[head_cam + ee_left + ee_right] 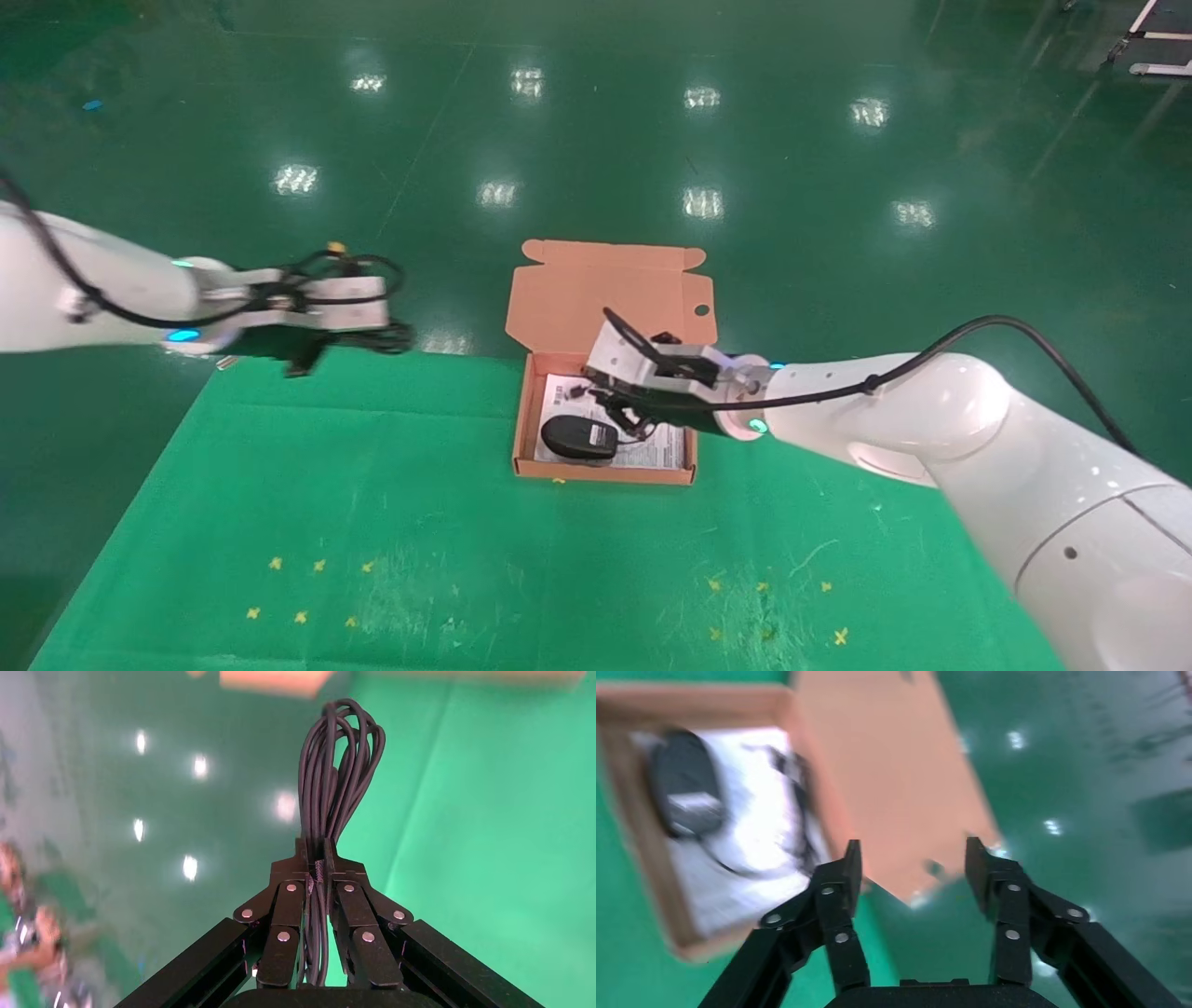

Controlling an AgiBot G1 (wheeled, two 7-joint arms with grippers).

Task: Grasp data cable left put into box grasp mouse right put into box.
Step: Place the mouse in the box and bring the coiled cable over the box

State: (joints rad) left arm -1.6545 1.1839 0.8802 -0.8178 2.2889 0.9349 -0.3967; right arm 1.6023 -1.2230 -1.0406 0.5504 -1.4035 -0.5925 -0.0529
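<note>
My left gripper (396, 312) hangs in the air over the table's far left edge, well left of the box. It is shut on the data cable (399, 337), a black coiled bundle pinched at its tied middle, with loops sticking out past the fingertips (337, 762). The salmon-orange box (605, 473) lies open at the table's far middle, its lid (610, 294) folded back. The black mouse (579, 436) lies inside on the white sheet, with its thin cord (800, 811) beside it. My right gripper (601, 391) is open and empty, high above the box's right part.
The green cloth table (372, 513) has small yellow cross marks (307, 587) near its front left and front right. Shiny green floor lies beyond the table's far edge. A corner of the box (274, 679) shows far ahead in the left wrist view.
</note>
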